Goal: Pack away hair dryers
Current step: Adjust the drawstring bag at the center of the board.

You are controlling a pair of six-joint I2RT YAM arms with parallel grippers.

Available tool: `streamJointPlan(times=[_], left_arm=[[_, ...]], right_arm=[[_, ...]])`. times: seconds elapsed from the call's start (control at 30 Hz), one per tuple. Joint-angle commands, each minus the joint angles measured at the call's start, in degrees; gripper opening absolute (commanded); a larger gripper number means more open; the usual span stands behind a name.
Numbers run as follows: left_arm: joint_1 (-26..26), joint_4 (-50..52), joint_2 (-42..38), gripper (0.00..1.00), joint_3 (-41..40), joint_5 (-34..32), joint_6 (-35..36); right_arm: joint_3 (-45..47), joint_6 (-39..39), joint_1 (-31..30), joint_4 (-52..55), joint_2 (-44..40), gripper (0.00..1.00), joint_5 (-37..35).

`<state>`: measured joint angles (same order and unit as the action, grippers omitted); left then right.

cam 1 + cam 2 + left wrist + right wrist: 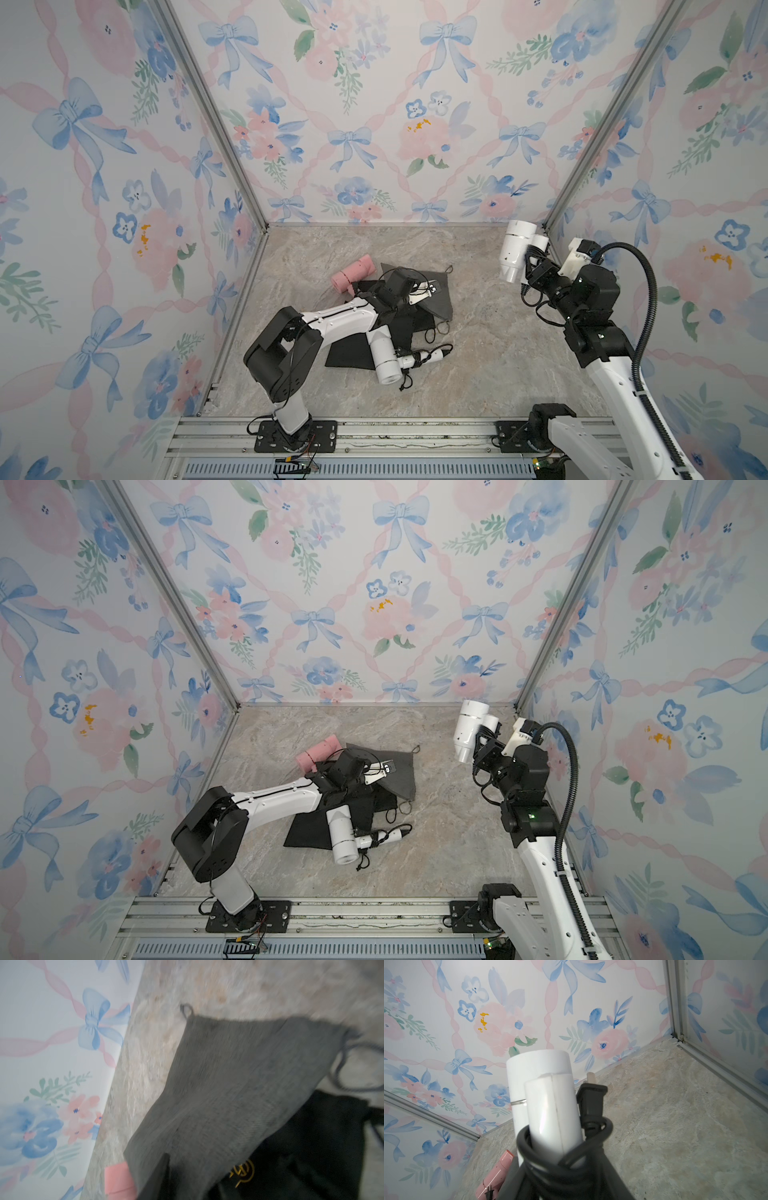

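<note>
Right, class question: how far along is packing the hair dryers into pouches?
Done: nothing, no dryer is visibly inside a pouch. In hand: the right gripper holds a white dryer aloft; the left gripper is over the grey pouch. Left: the pink dryer and second white dryer lie on the table, the latter on a black pouch.

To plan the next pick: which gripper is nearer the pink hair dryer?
Left. Left gripper is near the pink hair dryer; right gripper holds a white dryer far across.
</note>
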<state>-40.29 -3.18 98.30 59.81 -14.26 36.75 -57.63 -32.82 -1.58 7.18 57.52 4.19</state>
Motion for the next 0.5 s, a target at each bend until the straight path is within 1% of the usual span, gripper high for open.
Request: streamJointPlan(times=[0.0, 0.07, 0.13, 0.2, 0.27, 0.33, 0.4, 0.47], left_arm=[[7.78, -8.51, -4.50, 0.76, 2.05, -4.90, -10.56], [10.20, -8.55, -6.40, 0.97, 4.02, -4.37, -16.90], [10.19, -6.33, -6.83, 0.98, 6.32, -4.24, -19.20], [9.83, -3.05, -6.38, 0.98, 9.34, -5.94, -22.14], [9.21, -0.58, -6.11, 0.98, 10.60, -5.74, -25.09], [8.04, 0.28, -6.40, 0.98, 9.67, -5.53, -26.34], [7.36, 0.39, -6.63, 0.98, 7.98, -7.08, -28.01], [7.25, 0.68, -7.56, 0.98, 6.27, -5.70, -30.23]], right_arm=[[0.60, -0.11, 0.32, -0.79, -0.32, 0.27, -0.02], [0.56, -0.03, 0.27, -0.23, 0.04, 0.28, 0.95], [0.83, -0.11, 0.22, -0.21, 0.49, 0.28, 1.65], [1.30, -0.35, 0.16, -0.89, 0.88, 0.28, 2.03], [1.90, -0.65, 0.09, -1.45, 1.32, 0.28, 2.70], [2.33, -0.77, 0.02, -1.79, 1.59, 0.28, 3.34], [2.76, -0.69, 0.02, -1.99, 1.72, 0.28, 3.71], [2.78, -0.41, 0.03, -1.61, 1.67, 0.28, 3.98]])
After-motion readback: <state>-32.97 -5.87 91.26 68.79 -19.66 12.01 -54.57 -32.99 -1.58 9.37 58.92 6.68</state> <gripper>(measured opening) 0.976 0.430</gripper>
